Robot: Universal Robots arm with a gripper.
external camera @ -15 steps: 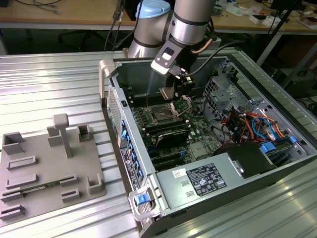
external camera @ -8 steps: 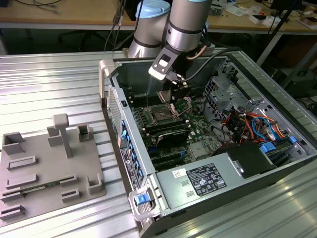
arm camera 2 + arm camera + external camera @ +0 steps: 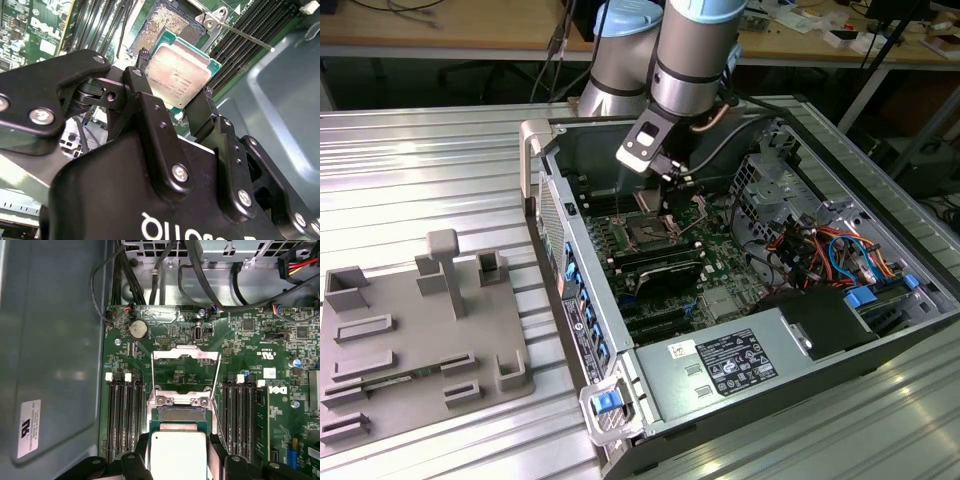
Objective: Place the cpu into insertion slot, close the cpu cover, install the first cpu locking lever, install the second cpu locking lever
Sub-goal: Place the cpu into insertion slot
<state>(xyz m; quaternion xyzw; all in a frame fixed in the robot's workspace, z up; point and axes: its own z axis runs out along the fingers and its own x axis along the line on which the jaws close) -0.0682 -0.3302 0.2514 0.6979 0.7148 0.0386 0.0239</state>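
Note:
My gripper (image 3: pixel 172 97) is shut on the cpu (image 3: pixel 177 75), a flat square chip with a silver-grey top on a green edge, one black finger (image 3: pixel 142 92) on each of two opposite sides. The chip (image 3: pixel 178 452) hangs just above the insertion slot (image 3: pixel 181 414), partly overlapping it in both wrist views. The cpu cover (image 3: pixel 185 355), a thin silver frame, stands swung open beyond the slot. A thin metal locking lever (image 3: pixel 245 35) sticks up beside the slot (image 3: pixel 170 25). In the exterior view the gripper (image 3: pixel 672 180) is low inside the computer case over the slot (image 3: pixel 650 232).
Long black memory slots (image 3: pixel 125 415) flank the socket on both sides. Cable bundles (image 3: pixel 165 270) cross the far end of the board. The case wall (image 3: pixel 50 340) rises close by. A power supply (image 3: pixel 735 365) and a grey fixture plate (image 3: pixel 410 330) lie toward the near side.

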